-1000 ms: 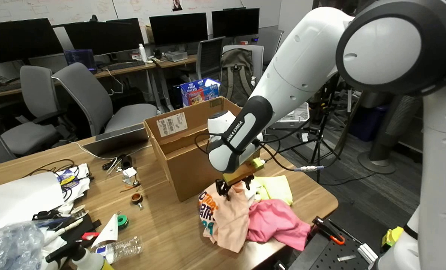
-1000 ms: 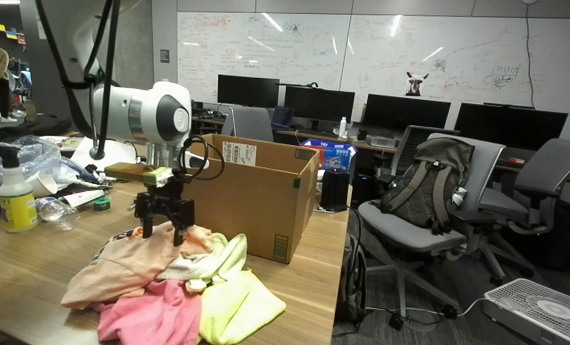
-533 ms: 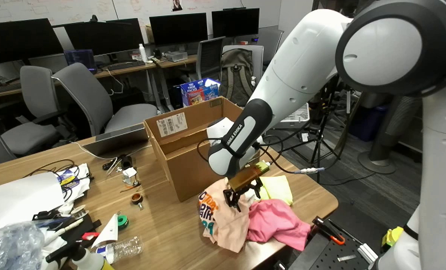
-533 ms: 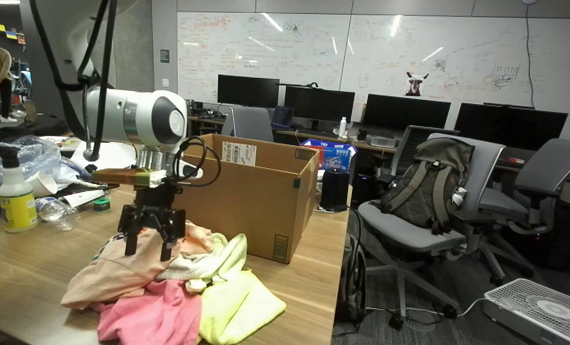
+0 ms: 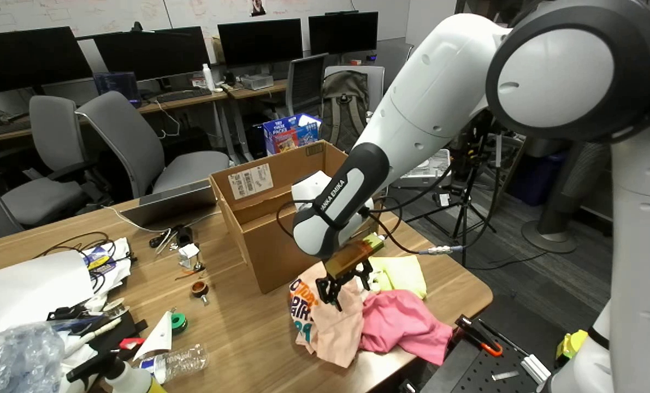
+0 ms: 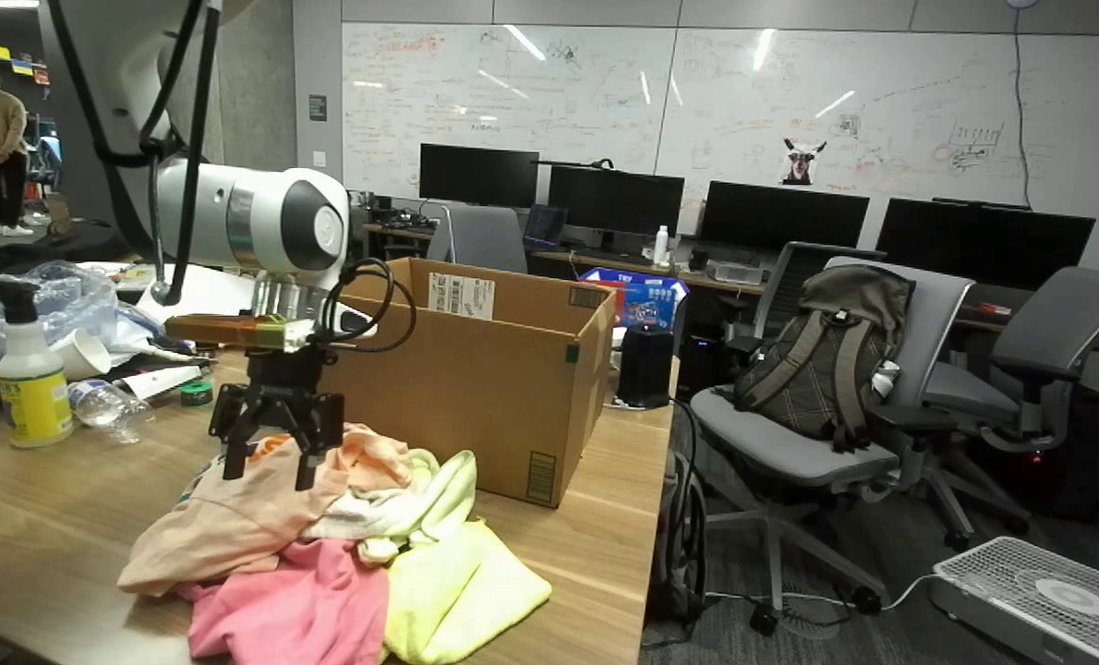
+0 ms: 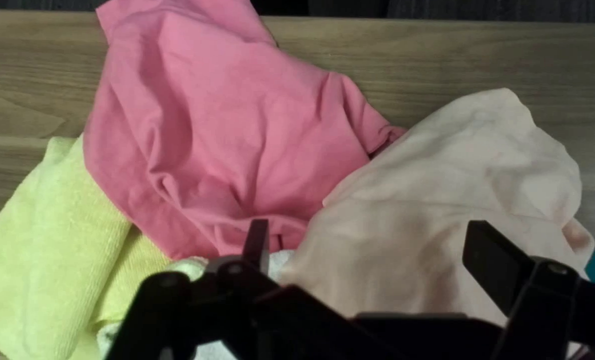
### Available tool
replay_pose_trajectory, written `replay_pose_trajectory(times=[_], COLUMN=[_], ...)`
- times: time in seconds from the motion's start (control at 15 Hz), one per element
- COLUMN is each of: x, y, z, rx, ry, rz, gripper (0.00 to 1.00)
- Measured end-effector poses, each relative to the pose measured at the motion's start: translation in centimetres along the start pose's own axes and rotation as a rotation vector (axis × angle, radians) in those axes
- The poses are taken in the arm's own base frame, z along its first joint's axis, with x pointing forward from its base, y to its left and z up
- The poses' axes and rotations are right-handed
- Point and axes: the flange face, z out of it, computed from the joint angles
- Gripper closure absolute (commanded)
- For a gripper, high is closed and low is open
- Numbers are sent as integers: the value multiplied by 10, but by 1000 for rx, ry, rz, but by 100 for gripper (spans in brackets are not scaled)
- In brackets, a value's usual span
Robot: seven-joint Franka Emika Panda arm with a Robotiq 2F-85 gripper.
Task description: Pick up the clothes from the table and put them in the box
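The peach shirt [image 5: 333, 333] with coloured lettering lies heaped on the table in both exterior views [image 6: 226, 531]. A pink garment [image 5: 404, 325], also in the wrist view [image 7: 227, 120], overlaps beside it. A yellow cloth [image 6: 466, 591] and a pale green-white cloth [image 6: 443, 499] lie alongside. The open cardboard box [image 5: 278, 259] stands right behind the pile; its inside floor is hidden. My gripper [image 6: 269, 476] is open and points down over the peach shirt. In the wrist view the shirt shows between the spread fingers [image 7: 367, 235]. Whether the fingertips touch it I cannot tell.
A spray bottle [image 6: 34, 379], a plastic bottle [image 5: 177, 363], green tape [image 5: 178, 322] and clutter lie on the table's far side from the clothes. A laptop [image 5: 169, 204] stands beside the box. The table edge [image 7: 477, 22] runs close to the pink garment.
My open gripper has shifted across the peach shirt, away from the pale cloth, and sits about as high as a second ago. The clothes and box have not visibly moved.
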Motion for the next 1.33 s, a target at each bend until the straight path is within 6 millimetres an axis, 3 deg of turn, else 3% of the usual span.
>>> replay_pose_trajectory(times=[0.33,0.73,0.8,0.87,1.33], x=[35,69,71,73,77], y=[-7,-10,-10,-10,-9], z=[-9,-1,-1,-2,-13], rx=[28,39,40,41,45], ry=[79,107,109,112,131], rz=[4,16,17,17,22], gripper=[0,0,25,26,81])
